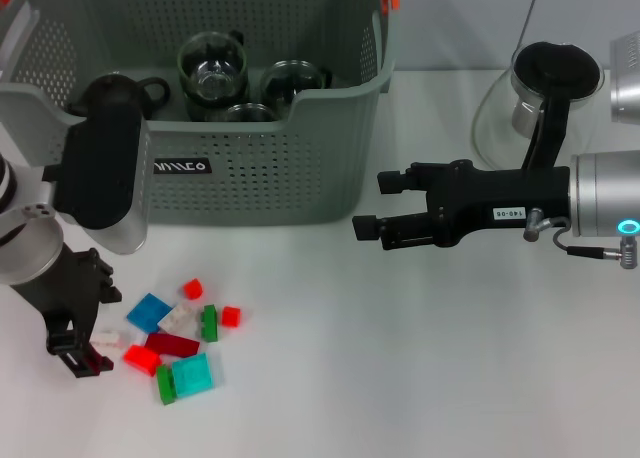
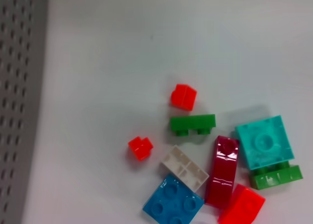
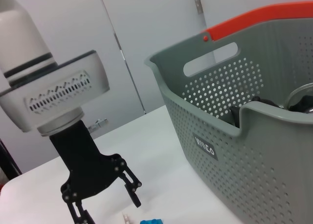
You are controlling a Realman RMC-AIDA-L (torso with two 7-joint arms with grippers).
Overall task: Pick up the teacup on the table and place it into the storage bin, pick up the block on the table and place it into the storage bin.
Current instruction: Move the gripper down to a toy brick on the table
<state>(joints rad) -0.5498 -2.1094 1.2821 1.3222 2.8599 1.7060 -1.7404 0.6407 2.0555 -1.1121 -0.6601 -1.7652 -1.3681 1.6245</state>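
The left gripper [image 1: 85,350] is hovering, fingers spread, just beside the blocks [image 1: 180,336]; the right gripper [image 1: 372,204] is waiting with fingers parted and empty near the storage bin [image 1: 290,168].

We see a two-armed machine finished in silver-grey and matte black. The right arm [image 1: 605,206] is a brushed-metal cylinder carrying a glowing cyan ring light, with a thin grey cable looping beneath it; its black gripper [image 1: 367,204] bears a small white label and visible screws on the body. The left arm [image 1: 30,233] pairs a pale grey cylindrical housing with a rounded black cover. In the right wrist view, that housing shows a black band and a row of zigzag vent slots. The left gripper [image 3: 105,200] is a black linkage of hinged fingers [image 3: 133,190] studded with small silver screws.
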